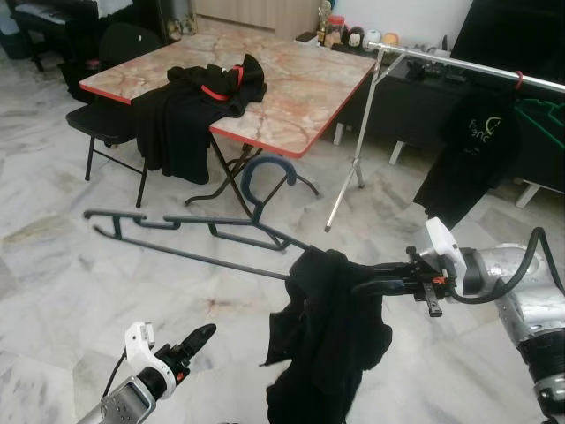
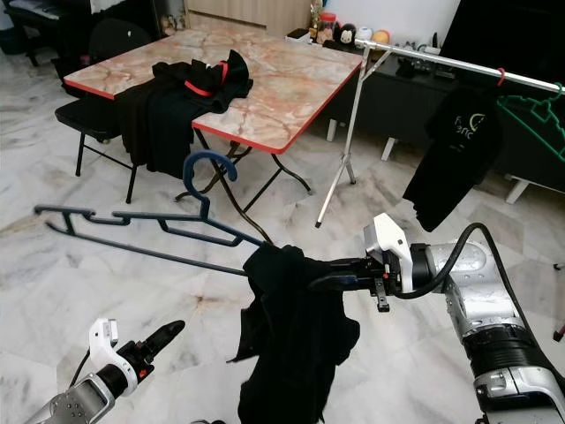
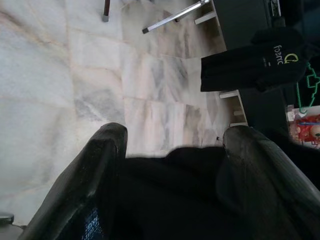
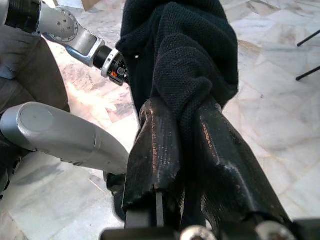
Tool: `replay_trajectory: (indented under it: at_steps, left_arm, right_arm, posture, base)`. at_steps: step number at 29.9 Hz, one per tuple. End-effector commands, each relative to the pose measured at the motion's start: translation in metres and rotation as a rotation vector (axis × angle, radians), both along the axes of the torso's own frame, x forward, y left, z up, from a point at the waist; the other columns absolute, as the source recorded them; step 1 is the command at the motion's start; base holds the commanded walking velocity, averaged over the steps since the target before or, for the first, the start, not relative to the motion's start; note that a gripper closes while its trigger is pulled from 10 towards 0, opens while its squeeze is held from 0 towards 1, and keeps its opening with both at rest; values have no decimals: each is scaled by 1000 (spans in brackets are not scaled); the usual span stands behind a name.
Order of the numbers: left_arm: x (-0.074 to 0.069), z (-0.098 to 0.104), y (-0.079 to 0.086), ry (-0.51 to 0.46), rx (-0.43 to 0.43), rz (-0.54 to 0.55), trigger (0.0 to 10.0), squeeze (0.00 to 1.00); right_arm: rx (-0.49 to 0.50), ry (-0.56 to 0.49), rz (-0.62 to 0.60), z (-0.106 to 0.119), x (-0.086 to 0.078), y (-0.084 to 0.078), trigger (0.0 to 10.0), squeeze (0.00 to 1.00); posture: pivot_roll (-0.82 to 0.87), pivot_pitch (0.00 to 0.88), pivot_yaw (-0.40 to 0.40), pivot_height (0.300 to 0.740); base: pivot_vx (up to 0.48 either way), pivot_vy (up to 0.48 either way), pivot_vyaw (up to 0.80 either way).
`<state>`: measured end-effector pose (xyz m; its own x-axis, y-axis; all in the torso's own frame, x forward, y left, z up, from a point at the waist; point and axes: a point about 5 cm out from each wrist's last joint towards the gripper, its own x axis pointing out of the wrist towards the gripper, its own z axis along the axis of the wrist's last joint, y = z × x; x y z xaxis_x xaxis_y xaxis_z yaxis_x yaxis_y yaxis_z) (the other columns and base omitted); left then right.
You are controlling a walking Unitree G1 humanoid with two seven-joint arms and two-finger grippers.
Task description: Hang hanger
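The right gripper [image 1: 366, 284] pinches the bunched black knit garment [image 1: 328, 344] draped on the dark blue plastic hanger [image 1: 190, 231], held level before the silver clothes rail [image 1: 477, 66], probably for hanging; left gripper [image 1: 196, 338] idles low, fingers spread.

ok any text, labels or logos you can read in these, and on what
"fanc": white print, beside a yellow-green round logo, on the black shirt hanging on the silver clothes rail; further letters are hidden.
Red and white packet at the left wrist view's edge: print too blurred to read.
No other text is legible.
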<state>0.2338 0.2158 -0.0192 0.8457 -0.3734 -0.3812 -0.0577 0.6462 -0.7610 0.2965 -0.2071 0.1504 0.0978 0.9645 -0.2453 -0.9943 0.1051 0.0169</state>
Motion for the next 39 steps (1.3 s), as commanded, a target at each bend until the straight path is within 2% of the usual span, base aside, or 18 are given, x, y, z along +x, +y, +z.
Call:
replay_trajectory:
  at_steps: [1,6,11,17,21,25,31,35,38,39]
  left_arm:
    - [-5,-3,0,9,-48,-5,10000,0]
    - [-5,-3,0,5,-76,-19,10000,0]
    - [-3,-3,-2,0,-65,-37,10000,0]
    - [4,4,-4,-49,-140,-52,10000,0]
    - [7,10,-9,-85,-189,-101,10000,0]
    - [2,11,-12,-102,-245,-172,10000,0]
    - [-2,2,-20,-43,-198,-213,10000,0]
    - [-4,-6,-23,-2,-167,-212,10000,0]
    - [2,0,-28,-55,-163,-259,10000,0]
    - [4,3,-29,-89,-136,-300,10000,0]
  right_arm:
    - [45,-29,33,8,-4,7,10000,0]
    - [62,-14,85,9,-10,12,10000,0]
    - [45,-14,96,10,-11,12,10000,0]
    - [43,-12,110,12,-13,14,10000,0]
    - [44,-14,137,12,-13,20,10000,0]
    - [47,-24,173,14,-14,28,10000,0]
    - [57,-38,225,17,-18,39,10000,0]
    - [74,-38,295,21,-28,48,10000,0]
    - [69,-28,327,21,-35,50,10000,0]
    - [59,-23,333,21,-37,49,10000,0]
  posture:
    - [-19,0,-22,740]
    - [-15,0,-25,740]
    - [-21,0,-26,740]
    - [-20,0,-33,740]
    - [-17,0,-36,740]
    - [-6,0,-42,740]
    - [-5,0,-42,740]
    - [-13,0,-41,740]
    - [-24,0,-39,740]
    - [-24,0,-40,740]
  base:
    - [0,0,0]
    - [0,0,0]
    - [0,0,0]
    - [0,0,0]
    - [0,0,0]
    - [0,0,0]
    - [0,0,0]
    - [0,0,0]
    - [0,0,0]
    - [0,0,0]
